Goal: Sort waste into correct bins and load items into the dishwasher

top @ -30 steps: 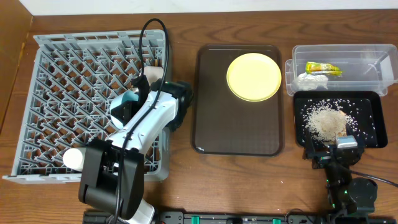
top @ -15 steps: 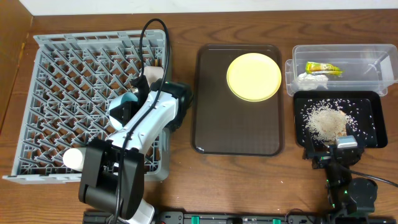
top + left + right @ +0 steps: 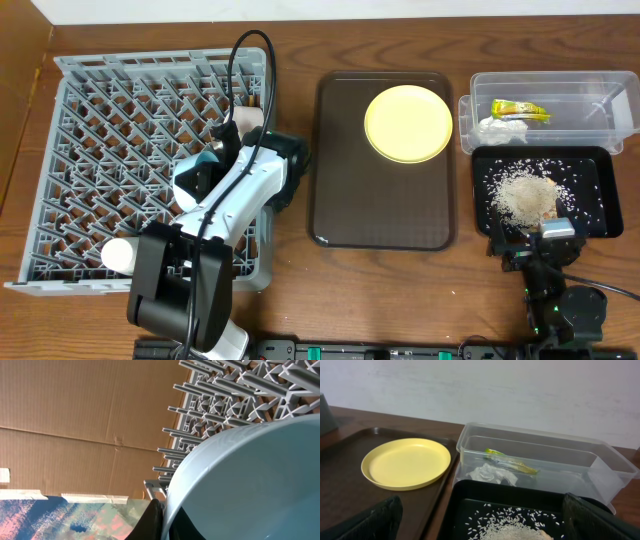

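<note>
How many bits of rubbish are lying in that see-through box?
2: a yellow-green wrapper toward the back of the clear tub, and a crumpled white tissue just in front of it, near the left end. Nothing else seems hidden there.

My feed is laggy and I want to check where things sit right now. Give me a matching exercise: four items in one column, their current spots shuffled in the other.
Items:
1. yellow plate
2. snack wrapper
3. rice scraps
4. light-blue bowl

Places:
a. in the clear tub
b. at the grey dish rack
c. on the brown serving tray
d. in the black tray

Pairs: 1-c, 2-a, 3-d, 4-b
</note>
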